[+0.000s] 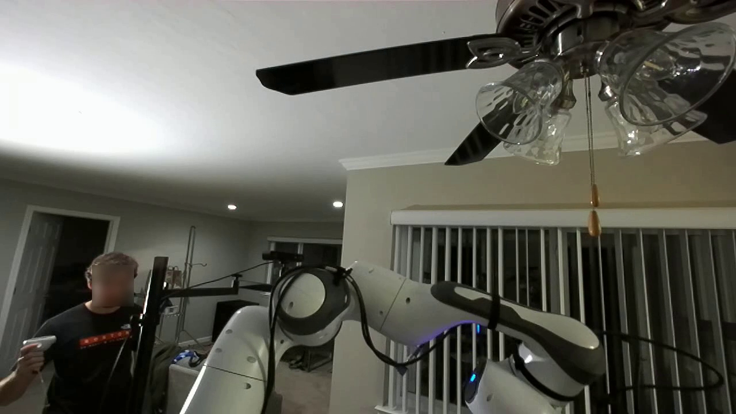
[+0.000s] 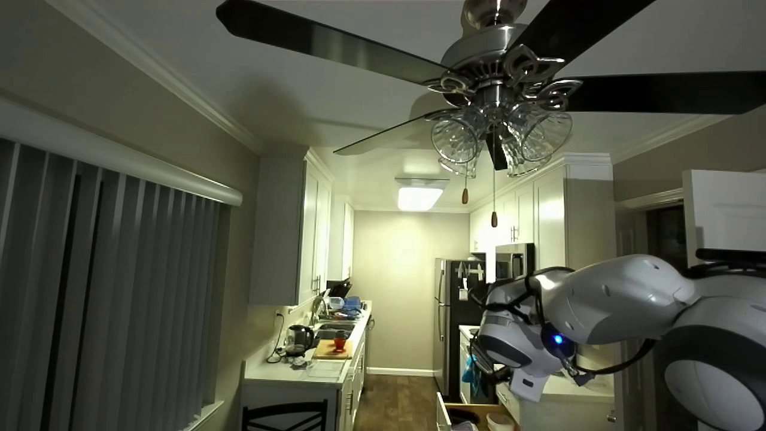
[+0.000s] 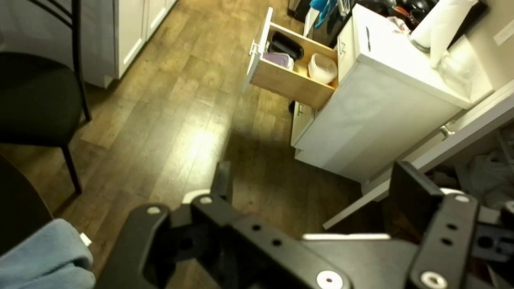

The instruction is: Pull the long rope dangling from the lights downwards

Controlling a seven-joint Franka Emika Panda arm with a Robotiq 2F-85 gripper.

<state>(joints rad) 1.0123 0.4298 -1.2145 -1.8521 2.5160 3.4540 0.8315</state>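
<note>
A: Why does the tool stand wide, holding nothing?
B: Presumably to admit the long rope, which hangs free below the lights, above the arm, likely drawn plumb by its knob.

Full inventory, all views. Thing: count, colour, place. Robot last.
fan: one, silvery, five dark blades, overhead
lights: four glass shades, clear, under the fan
pull cords: two, brown knobs, hanging from amid the lights
blinds: one set per exterior view, pale
kitchen lamp: one, white, overhead
cabinets: several, white, along the kitchen
fridge: one, silver and black, far kitchen
kettle: one, mostly black, on the counter
cup: one, red, on a tan board
drawer: one, tan, open, containers inside
chair: one, black, wrist view's left
fabric: one piece, light blue, wrist view's lower left
person: one, in black, an exterior view's lower left
robot arm: one, white and grey, both exterior views
gripper: one, black, open, wrist view
</note>
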